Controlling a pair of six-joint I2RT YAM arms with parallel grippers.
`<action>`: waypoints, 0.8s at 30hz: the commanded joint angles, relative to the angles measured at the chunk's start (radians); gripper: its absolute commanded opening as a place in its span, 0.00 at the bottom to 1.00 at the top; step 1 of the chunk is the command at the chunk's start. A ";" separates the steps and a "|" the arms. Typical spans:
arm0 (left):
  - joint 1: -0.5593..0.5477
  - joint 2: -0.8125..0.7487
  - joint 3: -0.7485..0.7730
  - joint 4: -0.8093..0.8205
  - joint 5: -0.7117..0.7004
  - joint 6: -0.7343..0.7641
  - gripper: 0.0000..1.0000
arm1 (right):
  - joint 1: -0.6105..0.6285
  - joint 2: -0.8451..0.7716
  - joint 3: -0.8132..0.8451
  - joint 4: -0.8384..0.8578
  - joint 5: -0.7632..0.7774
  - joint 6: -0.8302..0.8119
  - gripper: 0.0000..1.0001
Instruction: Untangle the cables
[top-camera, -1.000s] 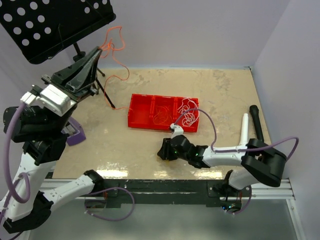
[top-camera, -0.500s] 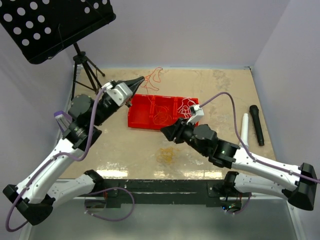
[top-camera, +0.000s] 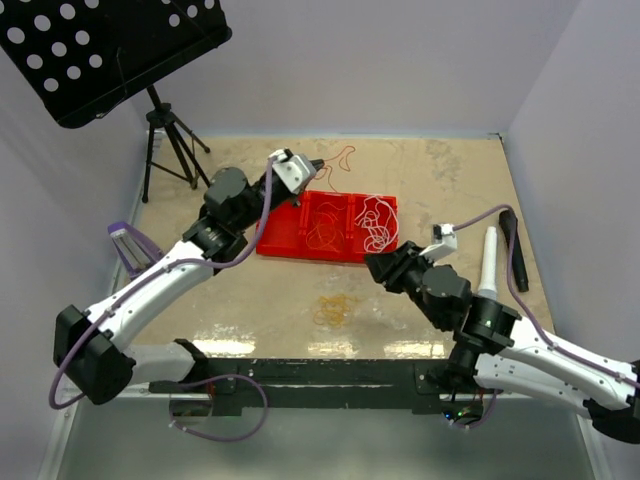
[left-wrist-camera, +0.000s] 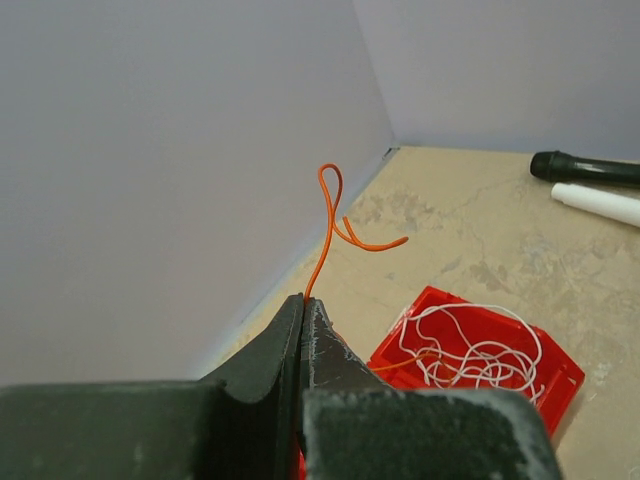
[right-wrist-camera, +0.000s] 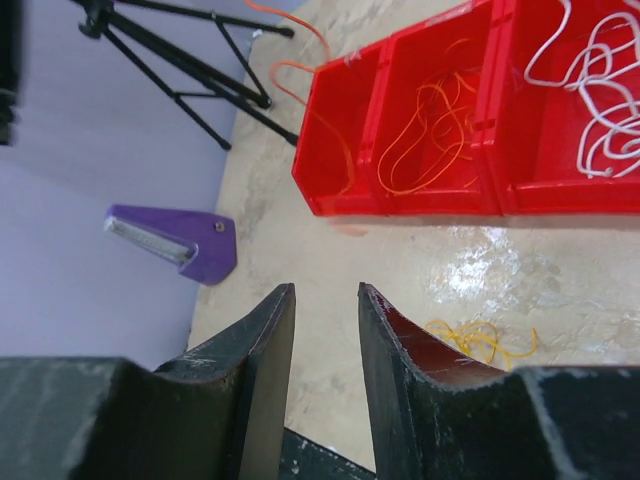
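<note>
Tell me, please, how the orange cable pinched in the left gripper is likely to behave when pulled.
Probably floppy yet slightly springy: the orange cable curls in a loop past the shut left gripper instead of drooping. Likely very light, being far thinner than that gripper. It may snag, since more orange loops lie in the red tray.

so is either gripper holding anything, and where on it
The left gripper pinches the orange cable a little back from its curled free end. The right gripper holds nothing, jaws apart.
</note>
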 joint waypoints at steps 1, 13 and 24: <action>0.004 0.064 -0.007 0.111 0.042 0.031 0.00 | 0.005 -0.072 -0.004 -0.064 0.117 0.057 0.36; 0.008 0.260 -0.059 0.156 0.072 0.174 0.00 | 0.005 -0.109 0.012 -0.120 0.191 0.065 0.36; 0.010 0.389 -0.130 0.094 -0.016 0.199 0.00 | 0.005 -0.106 0.027 -0.131 0.211 0.062 0.36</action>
